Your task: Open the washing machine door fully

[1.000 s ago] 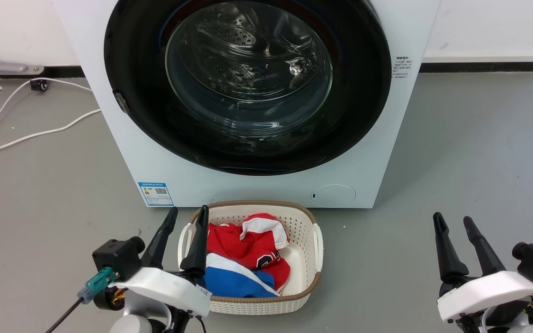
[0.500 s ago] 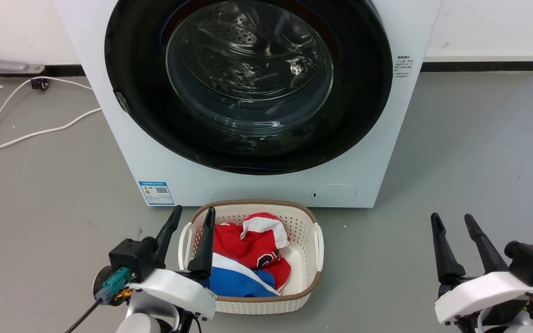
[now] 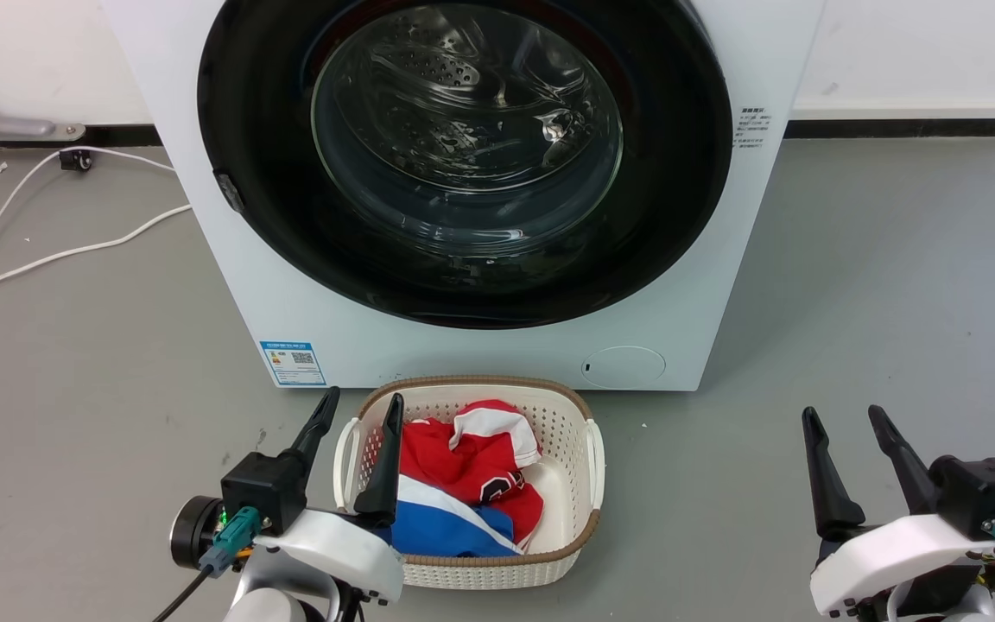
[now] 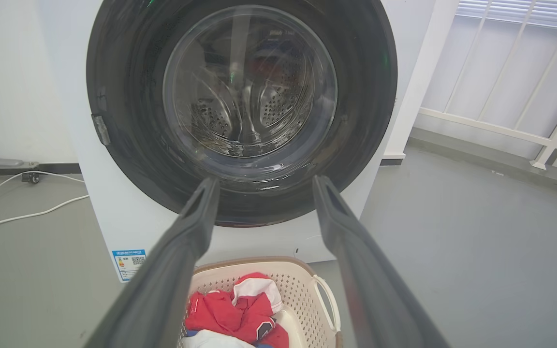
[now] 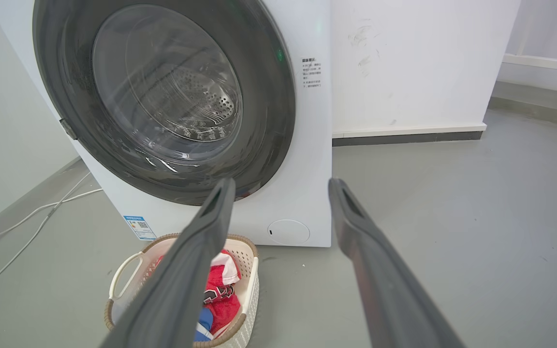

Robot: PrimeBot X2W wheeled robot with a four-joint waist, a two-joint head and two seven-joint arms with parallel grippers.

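Two grippers: both sit low in the head view with their fingers pointing towards the machine, well apart from it.
Left gripper (image 3: 364, 397): the fingers are spread with nothing between them. In the head view one finger crosses the left end of the basket.
Right gripper (image 3: 841, 413): the fingers are spread and empty, over bare floor (image 3: 877, 285) to the right of the basket.
Washing machine door (image 3: 467, 147): a glossy black round with a bulging clear glass centre. It lies flat against the white machine front (image 3: 463, 354), shut, with the perforated steel drum showing through the glass.
Door edge: a small grey tab (image 3: 227, 190) sits on the left rim.
Left wrist view: the door (image 4: 242, 96) faces the camera nearly square-on, framed between the spread fingertips (image 4: 209, 186).
Right wrist view: the door (image 5: 162, 92) is seen at a slant, up and to the left of the gripper (image 5: 281, 182).
Basket (image 3: 588, 527): cream with a brown rim, it stands on the floor just in front of the machine.
Basket contents: crumpled red, white and blue clothes (image 3: 472, 466).
Machine front, low: a blue label (image 3: 292, 362) at the left and a round flap (image 3: 624, 365) at the right.
Floor, left: white cables (image 3: 74, 250) trail towards the wall.
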